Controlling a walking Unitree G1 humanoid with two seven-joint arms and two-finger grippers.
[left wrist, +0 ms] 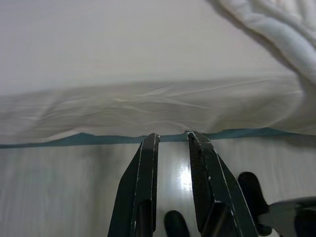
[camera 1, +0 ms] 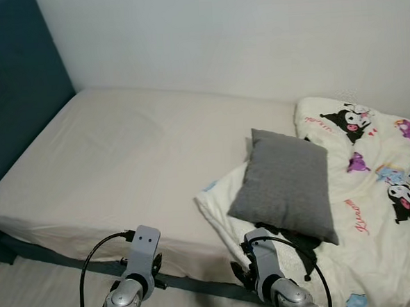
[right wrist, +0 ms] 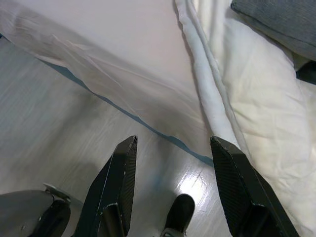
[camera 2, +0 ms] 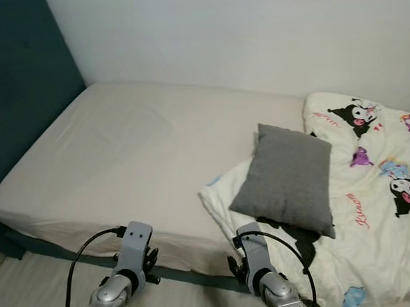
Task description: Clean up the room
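A wide bed (camera 1: 122, 158) in a pale fitted sheet takes up most of the scene before a Unitree G1 humanoid, its head end against a dark teal headboard (camera 1: 13, 82) on the robot's left and its far side along a white wall (camera 1: 253, 32). The left half of the mattress lies bare. On the right half, a cream cartoon-print duvet (camera 1: 374, 185) lies spread out fairly flat, one corner spilling toward the near edge of the bed. A grey pillow (camera 1: 287, 183) rests on top of that duvet, tilted, its long axis running away from the robot toward the wall. A black cartoon figure printed on the duvet peeks out from under the pillow's near edge.

Both silver arms are raised low in front of the near bed edge, over a pale glossy floor (right wrist: 59, 123). The right gripper (right wrist: 173, 143), fingers spread wide apart and empty, points at the duvet's rolled corner just ahead of it. The left gripper (left wrist: 173, 138), fingers drawn close with a narrow gap and nothing between them, faces the hanging sheet and a teal strip of bed base (left wrist: 89, 139).

The pillow and duvet lie ahead and to the robot's right, so the right arm is plainly the nearer one, and any first reach for the bedding would likely fall to it.
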